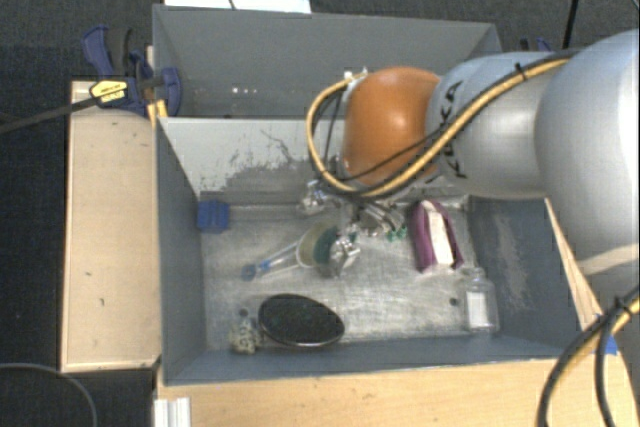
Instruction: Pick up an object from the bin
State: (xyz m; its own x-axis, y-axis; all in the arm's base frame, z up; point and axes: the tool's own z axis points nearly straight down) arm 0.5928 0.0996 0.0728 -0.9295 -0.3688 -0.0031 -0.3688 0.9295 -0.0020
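Gripper [338, 241] above green scoop [318, 248], opening cannot be told, bare bin floor [400, 300] front-right

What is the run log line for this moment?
gripper: low at bin centre | under it: round head of blue-handled scoop | nearby: purple packet, black oval object

Gripper [343, 245] is positioned low at the bin's [182, 265] centre, over a round dark-green scoop [314, 247] with a blue handle.
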